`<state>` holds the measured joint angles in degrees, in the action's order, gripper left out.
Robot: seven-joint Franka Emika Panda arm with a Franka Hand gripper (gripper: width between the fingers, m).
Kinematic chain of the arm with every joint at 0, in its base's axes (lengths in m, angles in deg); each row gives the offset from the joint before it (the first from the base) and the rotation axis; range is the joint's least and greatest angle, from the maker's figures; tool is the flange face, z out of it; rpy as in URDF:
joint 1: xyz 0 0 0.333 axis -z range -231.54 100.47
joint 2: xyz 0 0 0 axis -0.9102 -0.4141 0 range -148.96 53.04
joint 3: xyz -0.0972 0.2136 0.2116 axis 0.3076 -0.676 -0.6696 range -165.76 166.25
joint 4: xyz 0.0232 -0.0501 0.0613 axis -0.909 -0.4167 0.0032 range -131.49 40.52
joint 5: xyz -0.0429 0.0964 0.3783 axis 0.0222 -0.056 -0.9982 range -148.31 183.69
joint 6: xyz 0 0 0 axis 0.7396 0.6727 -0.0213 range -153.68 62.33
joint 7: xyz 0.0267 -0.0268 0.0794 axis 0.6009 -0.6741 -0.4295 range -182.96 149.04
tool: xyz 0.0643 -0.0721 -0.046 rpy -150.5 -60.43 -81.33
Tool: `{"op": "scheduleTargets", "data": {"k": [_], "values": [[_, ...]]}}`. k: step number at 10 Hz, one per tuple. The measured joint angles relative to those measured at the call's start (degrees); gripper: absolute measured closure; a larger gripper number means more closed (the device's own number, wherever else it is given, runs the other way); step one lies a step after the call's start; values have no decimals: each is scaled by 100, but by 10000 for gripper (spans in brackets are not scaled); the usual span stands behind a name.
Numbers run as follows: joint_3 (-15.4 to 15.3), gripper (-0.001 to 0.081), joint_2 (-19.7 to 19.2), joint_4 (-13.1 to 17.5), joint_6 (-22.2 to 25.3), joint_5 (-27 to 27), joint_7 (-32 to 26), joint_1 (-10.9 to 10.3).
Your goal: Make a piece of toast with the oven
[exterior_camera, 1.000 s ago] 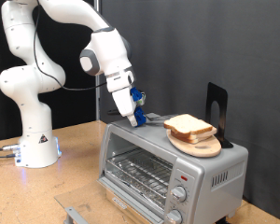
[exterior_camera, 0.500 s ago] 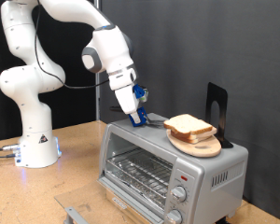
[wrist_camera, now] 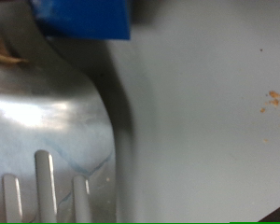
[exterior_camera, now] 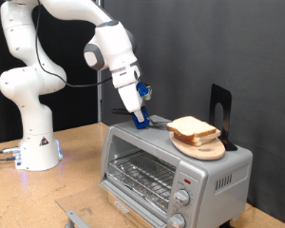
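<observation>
- One white Panda arm w/ two-finger gripper (exterior_camera: 140, 118) poised just above the oven's top, near its rear corner at the exterior view's left; blue pads on its fingers. Can't tell how wide the jaws stand or whether they grip anything.
- Boxy silver-metal toaster oven (exterior_camera: 171, 169), glass front door folded down open, wire rack showing inside, two round knobs at its front on the exterior view's right.
- Round wooden board (exterior_camera: 201, 147) sits on the oven top, toward the exterior view's right, w/ pale bread slices piled on it; top slice, the piece of toast (exterior_camera: 191, 126), squarish w/ tan crust. Not in the oven yet.
- Handling, my guess: slice is light, soft, crumbly; pinch gently at a crust edge, since the middle would squash.
- Wrist view only: shiny slotted metal spatula blade (wrist_camera: 47, 140) close up, beside bare pale-grey oven top w/ a few crumbs (wrist_camera: 269, 99); blue part (wrist_camera: 84, 19) at frame edge. Exterior view alone shows toast, board, door.
</observation>
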<state>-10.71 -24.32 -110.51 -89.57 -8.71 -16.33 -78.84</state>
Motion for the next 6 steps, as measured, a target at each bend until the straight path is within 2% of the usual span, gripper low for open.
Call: {"op": "scheduleTargets", "data": {"k": [2, 4, 6], "values": [[5, -2, 5, -20, -93, -11, -40, 10], [85, -2, 25, -100, -432, -254, -260, -42], [171, -2, 82, -155, -498, -414, -389, -69]]}}
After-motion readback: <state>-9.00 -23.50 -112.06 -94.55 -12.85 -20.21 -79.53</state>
